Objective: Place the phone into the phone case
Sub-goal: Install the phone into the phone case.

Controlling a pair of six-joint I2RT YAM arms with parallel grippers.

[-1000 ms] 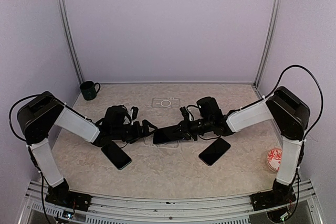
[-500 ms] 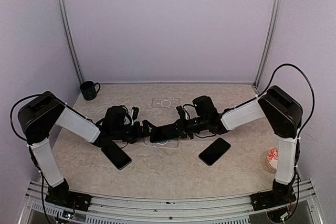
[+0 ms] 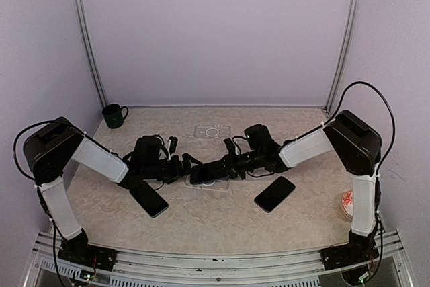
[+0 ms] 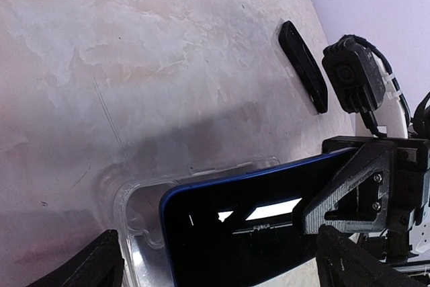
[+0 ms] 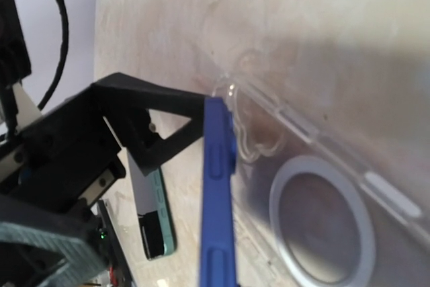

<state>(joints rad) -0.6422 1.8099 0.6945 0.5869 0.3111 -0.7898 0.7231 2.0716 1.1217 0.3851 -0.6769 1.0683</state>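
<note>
A blue phone (image 3: 203,173) is in my right gripper (image 3: 225,165), which is shut on its right end. The phone tilts down to the left, its free end over a clear phone case (image 3: 213,182) lying flat on the table. In the left wrist view the phone (image 4: 255,223) hangs over the case's camera-cutout corner (image 4: 131,216). In the right wrist view the phone's blue edge (image 5: 218,199) stands beside the case's round ring (image 5: 322,226). My left gripper (image 3: 184,164) is open, with its fingers (image 4: 74,267) on either side of the case's left end.
A teal phone (image 3: 149,199) lies in front of the left gripper. A black phone (image 3: 274,194) lies to the front right. A second clear case (image 3: 212,131) lies further back. A dark mug (image 3: 114,115) stands at the back left. A red-and-white object (image 3: 349,203) sits at the right edge.
My right gripper has carried the blue phone to the left, so its free end now overlaps the clear case near the left gripper. The left arm has barely moved.
</note>
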